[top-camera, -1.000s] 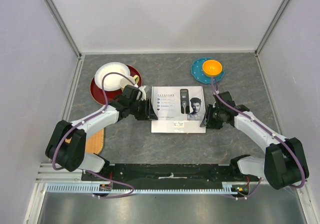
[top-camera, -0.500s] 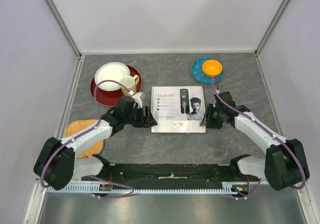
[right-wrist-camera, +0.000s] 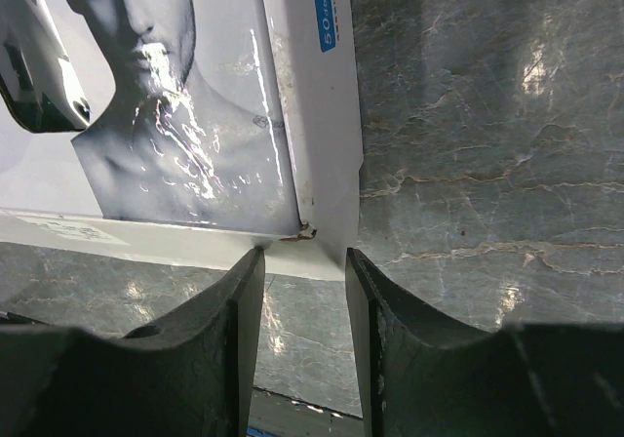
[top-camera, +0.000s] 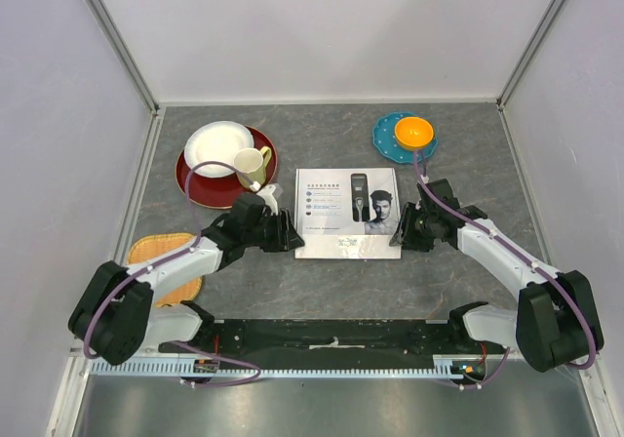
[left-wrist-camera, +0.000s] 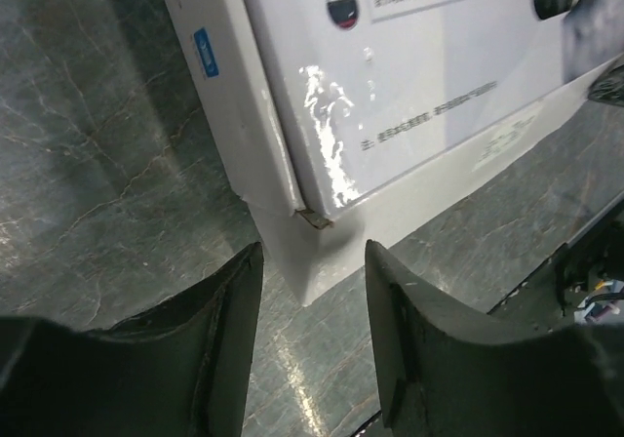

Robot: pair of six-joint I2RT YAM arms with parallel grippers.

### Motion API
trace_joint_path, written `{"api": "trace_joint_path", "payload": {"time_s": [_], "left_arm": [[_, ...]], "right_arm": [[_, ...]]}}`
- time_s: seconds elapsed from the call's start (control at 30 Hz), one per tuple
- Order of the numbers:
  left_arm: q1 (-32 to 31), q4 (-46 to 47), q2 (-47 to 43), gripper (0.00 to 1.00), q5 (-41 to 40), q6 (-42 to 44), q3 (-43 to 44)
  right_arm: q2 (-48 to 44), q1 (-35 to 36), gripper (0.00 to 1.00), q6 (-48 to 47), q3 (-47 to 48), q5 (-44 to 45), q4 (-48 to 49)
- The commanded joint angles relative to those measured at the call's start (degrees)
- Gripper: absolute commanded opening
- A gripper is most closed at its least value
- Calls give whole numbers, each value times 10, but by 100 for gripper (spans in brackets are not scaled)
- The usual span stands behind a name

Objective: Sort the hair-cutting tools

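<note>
The white cardboard box (top-camera: 347,213) lies closed at the table's middle, its lid printed with a clipper and a man's face. The clipper, comb attachments and brush are hidden; only the printed picture shows. My left gripper (top-camera: 292,234) is open and empty at the box's near left corner; in the left wrist view the corner of the box (left-wrist-camera: 390,96) points between the fingers of that gripper (left-wrist-camera: 314,250). My right gripper (top-camera: 398,234) is open and empty at the near right corner; in the right wrist view its fingers (right-wrist-camera: 303,254) straddle that corner of the box (right-wrist-camera: 175,115).
A red plate (top-camera: 195,185) with a white plate and a yellow cup (top-camera: 253,164) stands at the back left. A teal plate (top-camera: 382,137) with an orange bowl (top-camera: 413,131) stands at the back right. An orange mat (top-camera: 171,266) lies at the near left.
My left gripper has moved only slightly toward me, still by the box's near left corner. The right gripper has hardly moved.
</note>
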Motion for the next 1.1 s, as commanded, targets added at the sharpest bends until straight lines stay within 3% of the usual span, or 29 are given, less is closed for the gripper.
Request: {"api": "trace_joint_path", "payload": {"time_s": [0.0,0.23,0.5,0.63,0.93,1.07], "left_arm": [[-8,71,37,51,-10,-12,-6],[-15,95,77,45,-72,-4,-16],[-35,85,-86,46,-99,35,-19],[-35,89,-120,52,-122,49,5],[-34,88,73,52,-121,52,183],[-33,90,183,53,-136,68,281]], "right_arm": [[-13,2,46,11,-7,19,21],[-14,2,46,24,-13,39,35],[-75,13,48,35,69,57,-1],[-84,38,49,38,83,39,48],[14,116,34,64,67,39,154],[42,127,33,63,34,50,180]]}}
